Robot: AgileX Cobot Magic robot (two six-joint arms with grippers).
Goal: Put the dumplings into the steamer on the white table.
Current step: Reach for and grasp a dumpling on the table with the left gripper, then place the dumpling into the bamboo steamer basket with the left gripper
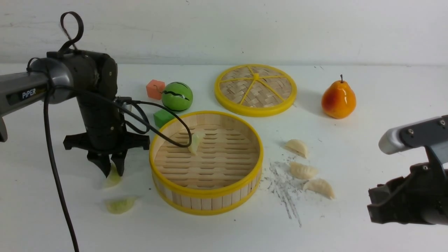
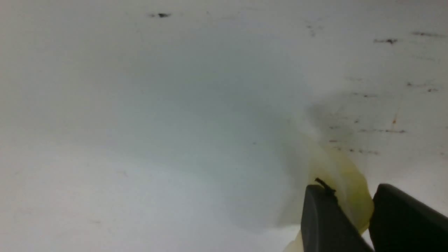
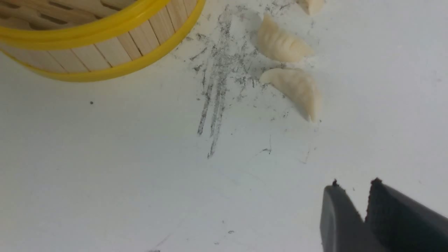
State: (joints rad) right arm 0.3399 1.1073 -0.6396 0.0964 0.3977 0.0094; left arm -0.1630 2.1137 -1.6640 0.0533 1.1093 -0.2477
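Toward the left edge of the white table [image 1: 224, 231], beside the steamer [image 1: 206, 192]: one pale green dumpling [image 1: 112, 179] is sitting between the fingers of the left gripper [image 1: 112, 173], which appears to be pinching it. A second green dumpling [image 1: 120, 205] is lying nearer the front edge. A third green dumpling [image 1: 196, 141] is resting on the steamer's slatted floor. Three cream dumplings [image 1: 303, 170] are lying in a row off the steamer's right side, among dark scuffs. The right gripper [image 3: 354, 183] is hovering near the front right corner, jaws almost together, holding nothing.
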